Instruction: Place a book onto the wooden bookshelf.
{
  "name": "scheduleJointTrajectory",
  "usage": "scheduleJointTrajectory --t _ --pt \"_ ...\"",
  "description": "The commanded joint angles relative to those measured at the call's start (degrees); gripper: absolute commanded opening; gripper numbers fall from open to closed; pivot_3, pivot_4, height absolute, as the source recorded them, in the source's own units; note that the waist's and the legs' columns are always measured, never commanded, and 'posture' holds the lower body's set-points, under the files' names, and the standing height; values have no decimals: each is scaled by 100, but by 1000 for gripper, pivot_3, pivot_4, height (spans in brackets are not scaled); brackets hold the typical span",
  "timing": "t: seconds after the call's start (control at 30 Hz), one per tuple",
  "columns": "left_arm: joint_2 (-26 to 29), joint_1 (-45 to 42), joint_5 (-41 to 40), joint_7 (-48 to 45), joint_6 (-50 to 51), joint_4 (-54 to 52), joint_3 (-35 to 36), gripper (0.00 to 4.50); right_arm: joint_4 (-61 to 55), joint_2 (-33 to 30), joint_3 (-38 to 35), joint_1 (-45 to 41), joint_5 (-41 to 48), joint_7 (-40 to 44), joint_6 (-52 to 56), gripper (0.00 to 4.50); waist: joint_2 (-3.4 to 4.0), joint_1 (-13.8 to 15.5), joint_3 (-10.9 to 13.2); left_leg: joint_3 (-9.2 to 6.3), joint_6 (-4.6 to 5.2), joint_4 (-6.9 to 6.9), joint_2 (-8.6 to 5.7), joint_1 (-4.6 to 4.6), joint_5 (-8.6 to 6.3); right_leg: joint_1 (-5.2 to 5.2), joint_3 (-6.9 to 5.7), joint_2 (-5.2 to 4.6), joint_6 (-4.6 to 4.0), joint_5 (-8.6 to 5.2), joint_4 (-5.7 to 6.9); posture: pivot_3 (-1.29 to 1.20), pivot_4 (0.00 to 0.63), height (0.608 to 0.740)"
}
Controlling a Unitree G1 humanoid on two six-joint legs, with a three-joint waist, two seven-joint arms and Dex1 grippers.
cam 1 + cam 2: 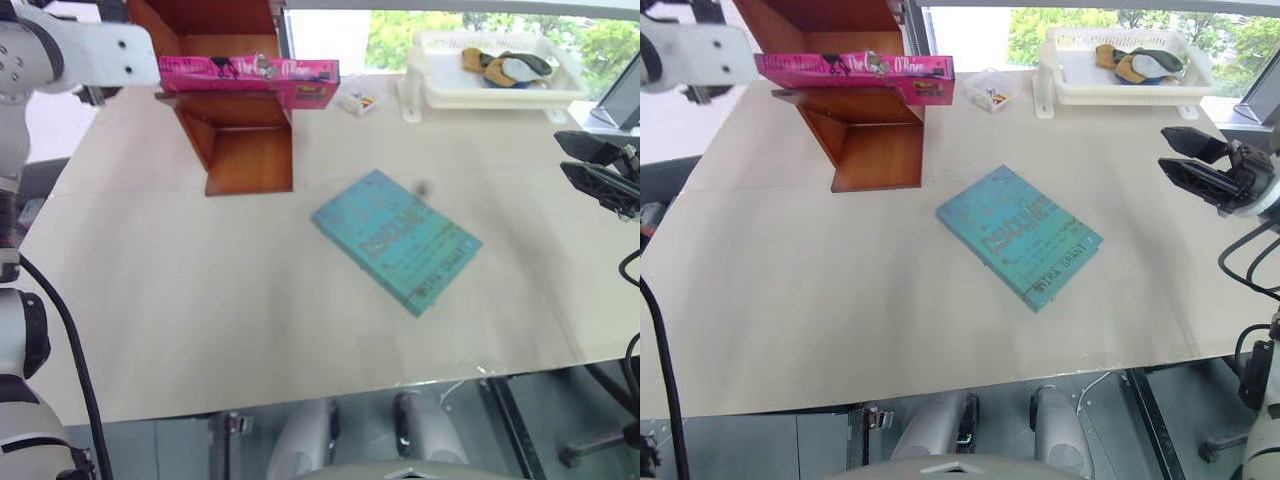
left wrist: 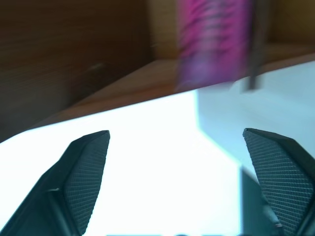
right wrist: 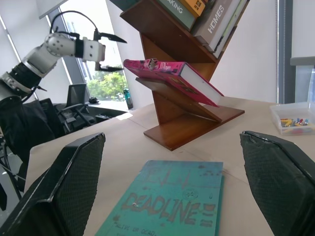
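Two books listed. Pink book [image 3: 170,76]: lying on the slanted board of the wooden bookshelf [image 1: 865,140], apparently delivered. Teal book [image 1: 1018,235]: flat on the surface [image 1: 820,280], untouched. Left hand [image 3: 109,51]: spread, empty, beside the shelf. Right hand [image 1: 1195,165]: spread, empty, idle.

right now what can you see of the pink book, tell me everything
The pink book is a thick magenta paperback with dark pictures, pale lettering on the cover and white page edges. It is closed and lies flat, cover up, on a slanted board of the wooden bookshelf, its right end jutting past the shelf's side. Only the shelf touches it; the left gripper is open and clear of it.
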Motion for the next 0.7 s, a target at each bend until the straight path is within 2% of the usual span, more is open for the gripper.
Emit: scheduleJointTrajectory --t 0.03,0.2,0.3,0.37,0.43,0.5,0.6,0.7 --pt "135 -27 -332 -222 135 -183 410 4452 -61 -178 -216 -140 51 212 -50 4500 0 -5 0 1 0 0 0 0 0 0 0 0 0 0 1 0 150 740" --pt "32 705 -1658 -1151 965 -895 1205 4452 -92 -319 -227 -59 29 233 -1 4500 3 -24 0 0 0 2 2 0 0 0 0 1 0 0 4 0 150 740" --pt "-643 1504 -3438 -1770 2634 -2349 2254 4452 -256 -512 -314 247 102 239 224 4500 4 13 -1 -1 0 5 6 -2 0 -1 1 0 0 0 5 0 150 740" --pt "-1463 1918 -4431 -1383 4146 -3422 3018 4452 -639 -611 -424 772 169 212 365 4500 -5 63 2 -16 0 21 9 -11 0 8 -17 -3 -1 -1 -7 0 150 740" --pt "-2049 2447 -5011 -1047 5038 -4245 3496 4452 -968 -654 -625 1270 220 76 449 4500 -7 47 3 -22 0 39 11 -13 -1 17 -23 -1 -1 0 -1 0 150 740" --pt "-2500 3181 -5328 -744 5430 -4848 3799 4452 -1200 -662 -772 1647 210 -82 455 4500 10 2 -7 -17 3 48 11 -4 -3 25 -15 -2 1 0 -1 0 150 740" --pt "-3444 4730 -5445 -136 5141 -5274 4182 4452 -1456 -604 -843 2579 -344 -456 -73 4500 37 -28 -25 2 7 47 11 26 -6 37 9 -3 3 -2 0 0 150 740" --pt "-3679 5853 -5375 173 4884 -5389 4073 4452 -1457 -579 -828 3102 -811 -731 -649 4500 2 -23 -10 20 22 8 18 89 -17 70 28 2 0 -4 0 0 150 740"
